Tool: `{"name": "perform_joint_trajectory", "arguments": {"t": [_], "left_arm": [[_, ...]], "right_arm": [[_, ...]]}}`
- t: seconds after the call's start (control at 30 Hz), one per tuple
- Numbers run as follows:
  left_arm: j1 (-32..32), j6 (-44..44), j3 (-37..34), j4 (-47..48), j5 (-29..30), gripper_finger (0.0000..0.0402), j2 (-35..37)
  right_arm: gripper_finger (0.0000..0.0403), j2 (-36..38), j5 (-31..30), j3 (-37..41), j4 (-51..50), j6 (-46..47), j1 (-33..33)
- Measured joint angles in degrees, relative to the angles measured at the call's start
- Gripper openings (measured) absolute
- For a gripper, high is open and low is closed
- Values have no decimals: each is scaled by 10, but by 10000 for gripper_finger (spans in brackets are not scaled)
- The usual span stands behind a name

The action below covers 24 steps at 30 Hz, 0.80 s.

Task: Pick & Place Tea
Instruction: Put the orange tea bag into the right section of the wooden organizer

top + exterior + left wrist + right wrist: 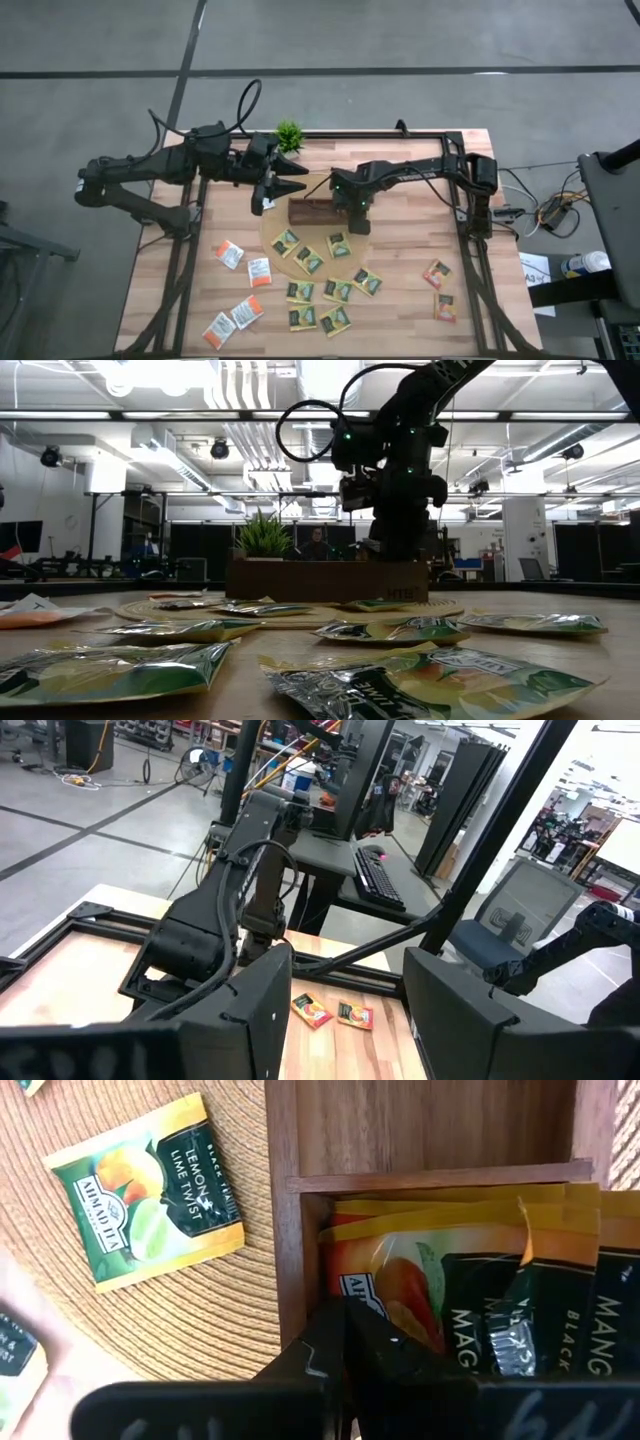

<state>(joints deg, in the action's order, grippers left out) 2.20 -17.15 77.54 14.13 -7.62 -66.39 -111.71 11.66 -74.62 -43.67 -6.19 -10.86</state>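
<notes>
A light wooden table (400, 310) fills the lower middle of the high view. On it lie a round woven mat (275, 232), white-and-orange sachets (230, 253) at lower left, green-and-yellow sachets (337, 290) in the centre — some on the mat — red sachets (437, 273) at lower right, and a small potted plant (289, 135) at the upper edge.

Green-and-yellow sachets (318, 292) (others orange-white (230, 254)), brown tray (420, 1130)

The tray (313, 211) is blocked from above by the right gripper (357, 224), shut over its right end. Sachets (318, 290) crowd the table's (400, 300) near middle — bare wood is left at the near right corner and far right edge.
</notes>
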Motion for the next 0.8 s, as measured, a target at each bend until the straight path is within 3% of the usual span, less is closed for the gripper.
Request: {"name": "perform_joint_trajectory", "arguments": {"t": [0.33,0.8], "left_arm": [[0,0,0,0,0,188,0],[0,6,0,0,0,188,0]], "right_arm": [[8,30,-127,-3,-11,10,3],[8,30,-73,-2,-15,13,15]]}}
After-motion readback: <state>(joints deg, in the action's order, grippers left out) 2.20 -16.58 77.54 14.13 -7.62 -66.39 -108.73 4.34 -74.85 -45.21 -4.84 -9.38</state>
